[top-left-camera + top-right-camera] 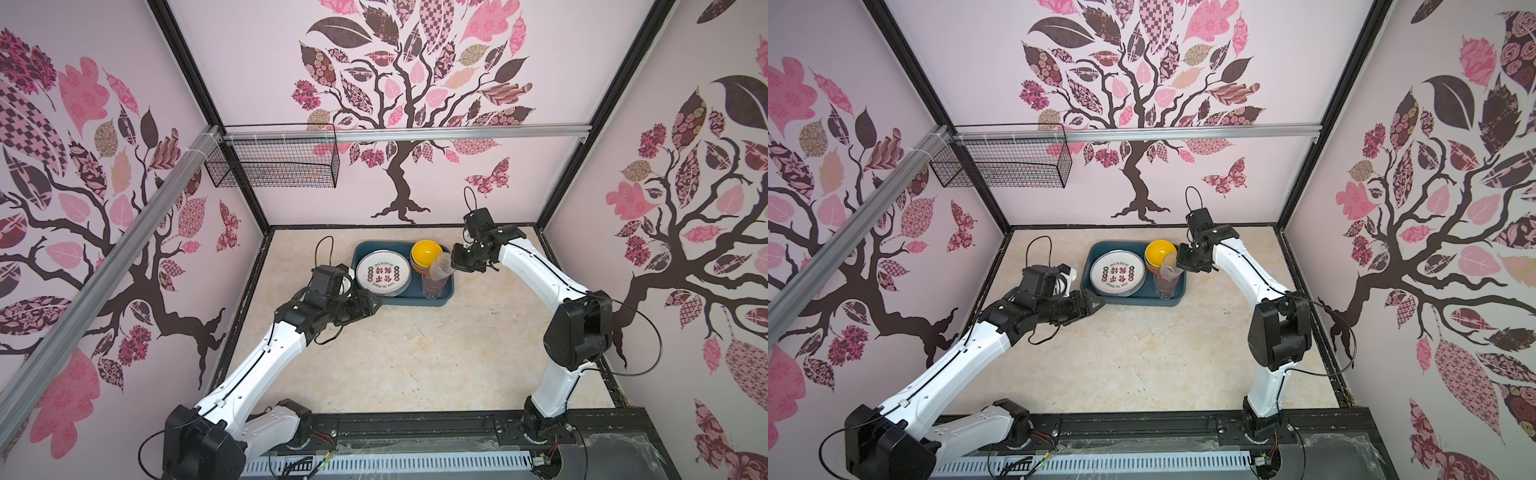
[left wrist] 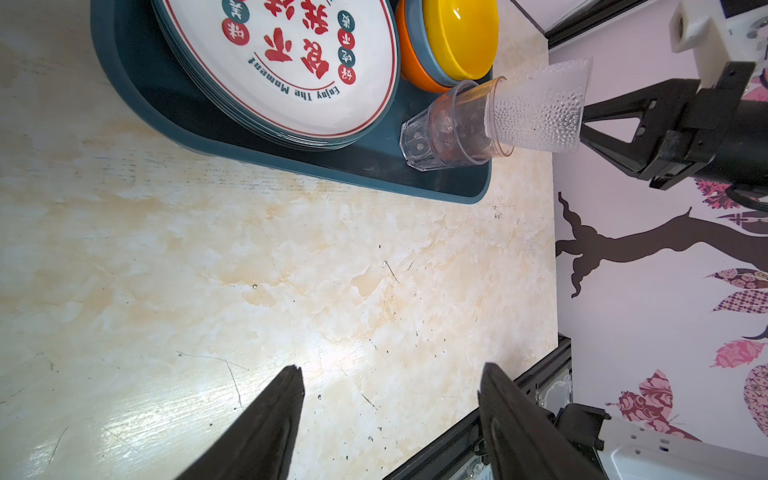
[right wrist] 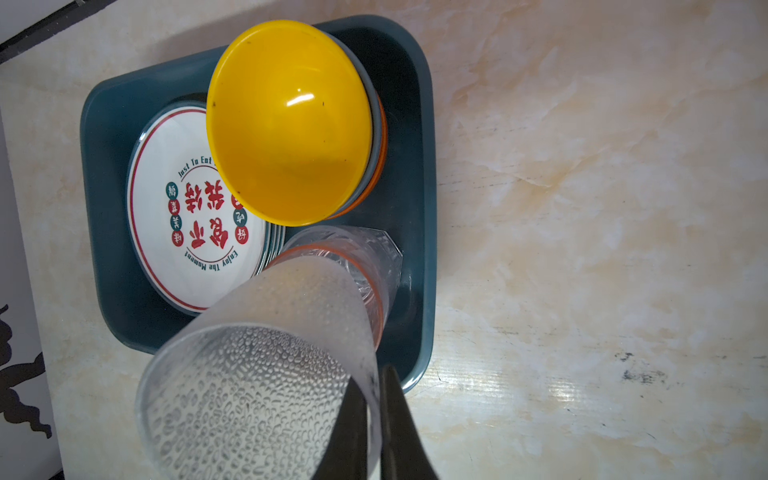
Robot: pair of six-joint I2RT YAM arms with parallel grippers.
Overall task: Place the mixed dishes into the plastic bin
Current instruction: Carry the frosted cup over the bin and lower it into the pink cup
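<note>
The dimpled clear cup (image 3: 257, 374) looks light, thin-walled and slightly springy, and its frosted plastic is probably slick. A pinch across the rim wall therefore suits it better than a squeeze around the body, which could flex it. The right gripper (image 3: 374, 376) grips it that way, clamped tight on the wall near the mouth with one finger inside and one outside. The cup hangs tilted, its base inside the mouth of the pinkish cup (image 2: 453, 124). That cup stands in the teal bin (image 3: 108, 166) beside the stacked printed plates (image 3: 166, 216) and the yellow bowl (image 3: 286, 120) that caps the bowl stack. In both top views the bin sits near the middle of the frame. The right arm rises from the lower right, folds at the elbow and reaches up-left to the bin's right edge. The left gripper (image 2: 392, 369) is spread wide and empty over bare tabletop (image 2: 208, 249), by the bin's lower left corner.
</note>
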